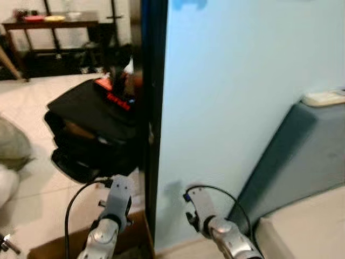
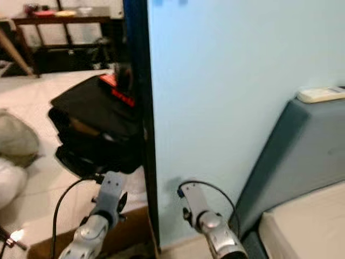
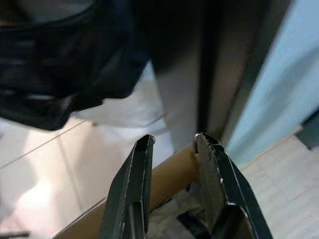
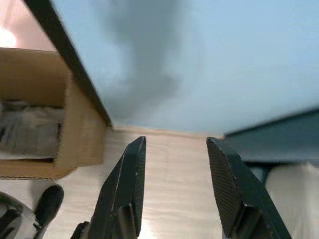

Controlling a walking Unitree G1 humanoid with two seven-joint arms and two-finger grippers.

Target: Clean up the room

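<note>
Left wrist view: left pincer [image 3: 172, 142] parted above cardboard box [image 3: 169, 174].

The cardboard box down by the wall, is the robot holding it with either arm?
No. Both the left gripper and the right gripper hang open and empty above the floor, with the cardboard box lying apart from them.

Silver arms [image 1: 110, 216], looping black cables [image 1: 73, 208], long black fingers [image 3: 132, 189].
</note>
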